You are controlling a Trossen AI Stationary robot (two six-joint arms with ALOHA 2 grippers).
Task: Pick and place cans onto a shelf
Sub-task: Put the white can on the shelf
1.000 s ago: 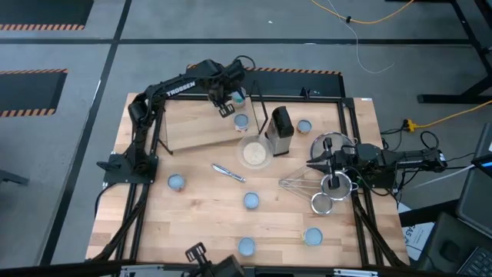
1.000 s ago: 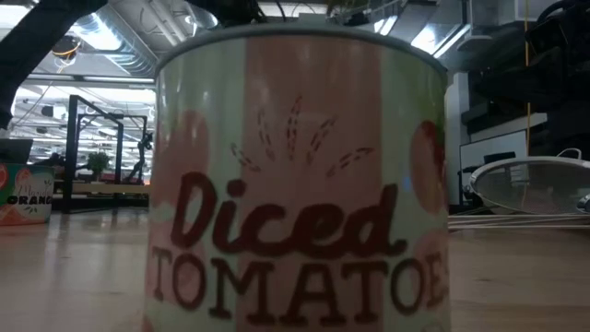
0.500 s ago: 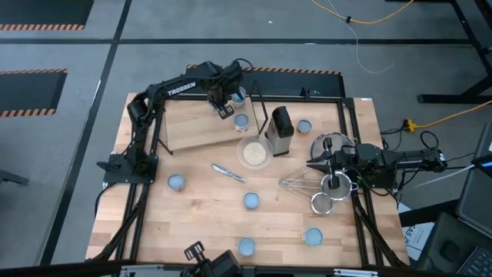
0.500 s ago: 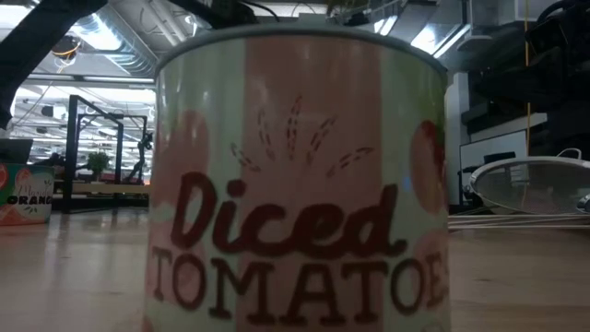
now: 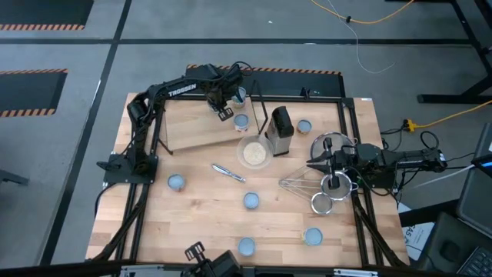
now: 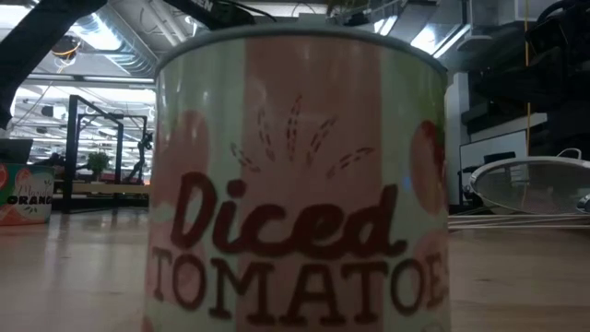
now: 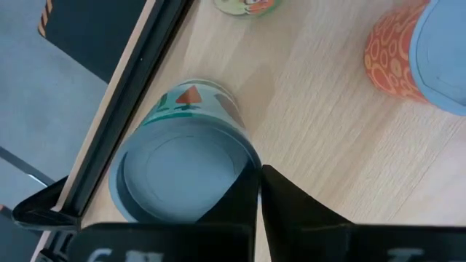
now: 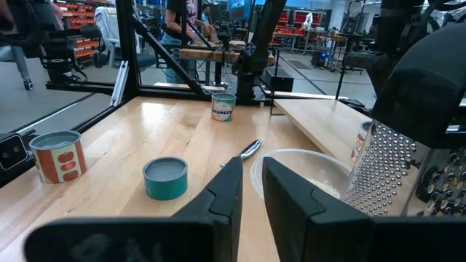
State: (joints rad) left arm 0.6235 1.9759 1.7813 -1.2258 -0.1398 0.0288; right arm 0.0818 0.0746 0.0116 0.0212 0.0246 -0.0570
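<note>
left gripper [image 5: 222,108] at can [image 7: 182,169] rim | fingers together | can upright on shelf [image 5: 192,127], blue-grey top

My left arm [image 5: 181,90] carries "TROSSEN" in white letters. The can [image 6: 300,180] right before the low camera reads "Diced TOMATOES". A far can [image 6: 25,192] at that view's edge shows "ORANG", the rest cut off.

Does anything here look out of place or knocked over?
Nothing looks spilled or toppled. One oddity: a tomato can stands so close to the low camera that it hides most of the table. The other cans stand upright.
</note>
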